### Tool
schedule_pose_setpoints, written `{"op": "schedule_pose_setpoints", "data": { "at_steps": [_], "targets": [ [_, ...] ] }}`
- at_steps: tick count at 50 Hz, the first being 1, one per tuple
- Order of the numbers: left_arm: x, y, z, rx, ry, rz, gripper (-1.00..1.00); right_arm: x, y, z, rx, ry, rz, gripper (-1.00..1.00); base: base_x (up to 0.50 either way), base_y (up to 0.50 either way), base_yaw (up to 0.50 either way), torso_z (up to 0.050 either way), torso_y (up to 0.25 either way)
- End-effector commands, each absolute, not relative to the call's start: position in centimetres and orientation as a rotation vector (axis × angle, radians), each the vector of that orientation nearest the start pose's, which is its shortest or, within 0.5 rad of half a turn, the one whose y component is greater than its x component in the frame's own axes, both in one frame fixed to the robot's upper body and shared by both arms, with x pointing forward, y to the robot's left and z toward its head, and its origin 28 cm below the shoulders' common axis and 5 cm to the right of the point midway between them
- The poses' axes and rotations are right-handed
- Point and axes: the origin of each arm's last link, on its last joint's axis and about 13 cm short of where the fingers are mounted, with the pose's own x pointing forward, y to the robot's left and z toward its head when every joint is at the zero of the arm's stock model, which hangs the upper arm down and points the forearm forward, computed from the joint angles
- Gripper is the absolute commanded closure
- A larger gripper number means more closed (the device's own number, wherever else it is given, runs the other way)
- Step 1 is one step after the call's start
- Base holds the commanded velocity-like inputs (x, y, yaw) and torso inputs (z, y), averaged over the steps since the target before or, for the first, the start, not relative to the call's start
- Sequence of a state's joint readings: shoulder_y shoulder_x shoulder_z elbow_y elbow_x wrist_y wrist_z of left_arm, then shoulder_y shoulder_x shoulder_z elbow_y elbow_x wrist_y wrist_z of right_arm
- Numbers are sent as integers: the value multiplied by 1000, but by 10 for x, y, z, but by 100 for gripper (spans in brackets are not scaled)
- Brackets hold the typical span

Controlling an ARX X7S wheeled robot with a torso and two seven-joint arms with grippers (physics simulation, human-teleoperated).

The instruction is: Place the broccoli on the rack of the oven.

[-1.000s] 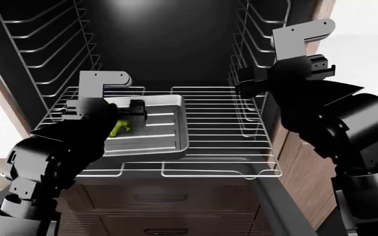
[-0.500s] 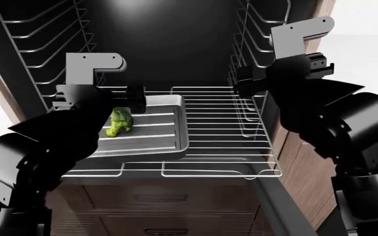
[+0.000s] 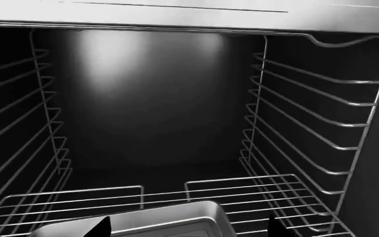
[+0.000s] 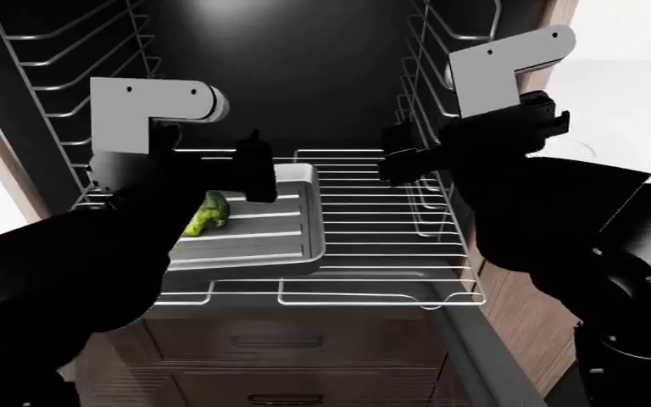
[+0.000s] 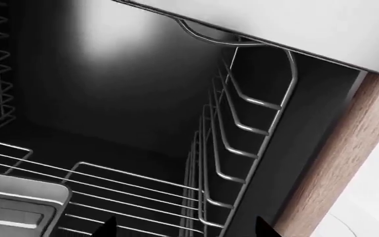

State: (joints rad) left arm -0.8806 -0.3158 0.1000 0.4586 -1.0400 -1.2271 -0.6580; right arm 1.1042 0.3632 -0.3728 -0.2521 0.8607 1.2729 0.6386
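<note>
so the left gripper (image 4: 207, 174) is lifting up and away from the tray (image 4: 286, 246); a second ago it was down on the broccoli (image 4: 203, 214), now it's riding higher and nearer the camera. its fingers (image 3: 100, 227) are showing only as two dark tips spread well apart in the left wrist view, nothing between them, so it's empty. broccoli is lying loose in the tray, on its left half, partly hidden behind the left arm. tray is sitting on the rack (image 4: 382, 254), left of centre, rack inside the oven (image 4: 303, 68). so the floret is resting on the tray, not on the bars themselves; judging it as near done, maybe done if tray counts. right gripper (image 4: 399, 161) is hanging over the rack's right side, shifted slightly left, tips spread, holding nothing.
</note>
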Motion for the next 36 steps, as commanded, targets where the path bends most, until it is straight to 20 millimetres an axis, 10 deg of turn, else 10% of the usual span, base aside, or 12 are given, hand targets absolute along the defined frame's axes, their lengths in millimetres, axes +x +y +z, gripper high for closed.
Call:
{"op": "schedule_pose_setpoints", "data": {
  "at_steps": [1,36],
  "targets": [
    [229,191,255,-3,-36,-233,-100,259,-75,265,-275,16,82,-100,0,0,0,0,0],
    [154,197,260,-68,-221,-240,-100,171,-67,268,-287,-155,84,-100,0,0,0,0,0]
  ]
}}
